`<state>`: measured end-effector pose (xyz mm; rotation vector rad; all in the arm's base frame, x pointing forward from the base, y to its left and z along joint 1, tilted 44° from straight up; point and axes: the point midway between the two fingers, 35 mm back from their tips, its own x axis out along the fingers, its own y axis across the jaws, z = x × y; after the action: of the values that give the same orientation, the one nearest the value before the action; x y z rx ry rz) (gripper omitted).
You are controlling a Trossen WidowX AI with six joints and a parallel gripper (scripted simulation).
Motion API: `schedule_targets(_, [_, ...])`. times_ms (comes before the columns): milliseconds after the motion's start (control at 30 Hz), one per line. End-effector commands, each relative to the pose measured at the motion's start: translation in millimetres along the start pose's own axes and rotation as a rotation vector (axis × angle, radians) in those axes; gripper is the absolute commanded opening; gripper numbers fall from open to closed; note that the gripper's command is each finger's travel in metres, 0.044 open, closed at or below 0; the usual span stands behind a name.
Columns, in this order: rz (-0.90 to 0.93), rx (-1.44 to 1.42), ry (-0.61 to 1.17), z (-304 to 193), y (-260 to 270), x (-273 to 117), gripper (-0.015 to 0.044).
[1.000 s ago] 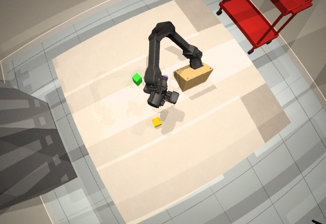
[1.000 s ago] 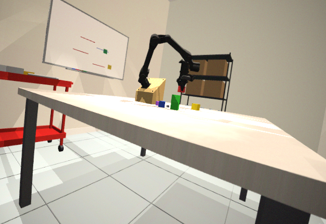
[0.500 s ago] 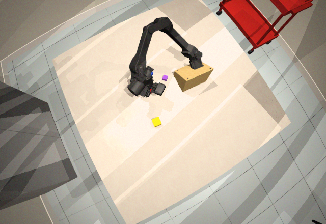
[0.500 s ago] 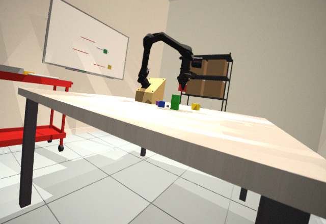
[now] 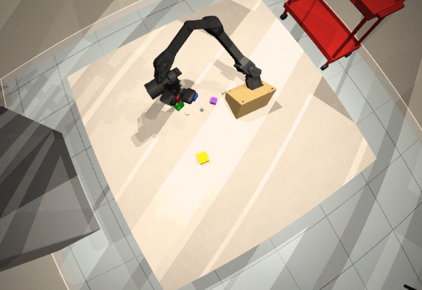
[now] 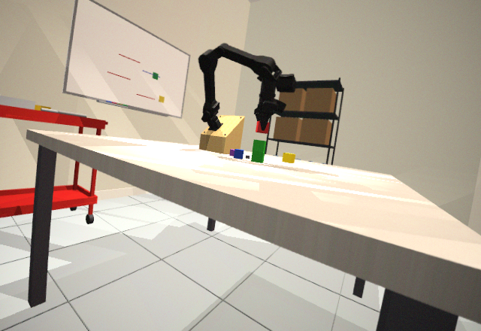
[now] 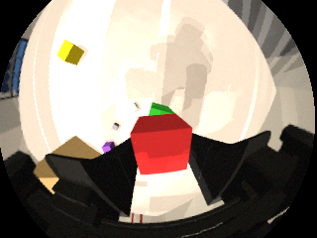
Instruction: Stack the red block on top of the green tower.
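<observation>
While the claw point(image 6: 262, 124) grips one red block point(image 6: 262, 126), one green tower point(image 6: 258, 150) stands below.

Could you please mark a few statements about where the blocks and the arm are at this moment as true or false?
1. The gripper is shut on the red cube-shaped block. True.
2. The red block already rests on the tall green block tower. False: it hangs above the tower, with a gap visible in the exterior view.
3. The green tower has toppled over. False: it stands upright on the pale wooden table.
4. The yellow cube lies apart from the other blocks. True.
5. The arm's base is mounted on a tan wooden box. True.
</observation>
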<state>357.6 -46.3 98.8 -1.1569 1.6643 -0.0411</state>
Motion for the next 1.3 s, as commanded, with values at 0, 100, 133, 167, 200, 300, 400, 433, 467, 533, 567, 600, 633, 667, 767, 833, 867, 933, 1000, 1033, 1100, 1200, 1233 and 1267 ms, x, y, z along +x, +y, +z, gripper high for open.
schedule_targets(0, [-0.008,-0.009,0.0,-4,-7,-2,0.0])
schedule_targets(100, [-0.008,-0.009,0.0,-3,-7,1,0.0])
schedule_targets(133, [-0.008,-0.009,0.0,-3,-7,2,0.0])
schedule_targets(167, [-0.008,-0.009,0.0,-3,-7,3,0.0])
schedule_targets(200, [-0.008,-0.009,0.0,-3,-7,6,0.0])
schedule_targets(300, [-0.008,-0.008,0.0,-3,-7,15,0.0])
schedule_targets(400, [-0.009,-0.008,0.001,-3,-7,27,0.0])
schedule_targets(433, [-0.009,-0.008,0.001,-4,-7,29,0.0])
schedule_targets(467, [-0.009,-0.008,0.001,-4,-7,30,0.0])
schedule_targets(533, [-0.009,-0.008,0.001,-4,-7,30,0.0])
schedule_targets(567, [-0.009,-0.008,0.001,-4,-7,30,0.0])
schedule_targets(600, [-0.009,-0.008,0.001,-4,-7,30,0.0])
schedule_targets(633, [-0.009,-0.008,0.001,-4,-7,30,0.0])
schedule_targets(667, [-0.009,-0.008,0.001,-4,-7,30,0.0])
schedule_targets(767, [-0.009,-0.008,0.001,-4,-7,30,0.0])
schedule_targets(833, [-0.009,-0.008,0.001,-4,-7,30,0.0])
schedule_targets(867, [-0.009,-0.008,0.001,-4,-7,30,0.0])
schedule_targets(933, [-0.009,-0.008,0.001,-4,-7,30,0.0])
schedule_targets(1000, [-0.009,-0.008,0.001,-4,-7,30,0.0])
schedule_targets(1033, [-0.009,-0.008,0.001,-4,-7,30,0.0])
schedule_targets(1100, [-0.009,-0.008,0.001,-4,-7,30,0.0])
schedule_targets(1200, [-0.009,-0.008,0.001,-4,-7,31,0.0])
schedule_targets(1233, [-0.009,-0.008,0.001,-4,-7,31,0.0])
schedule_targets(1267, [-0.009,-0.008,0.001,-4,-7,31,0.0])
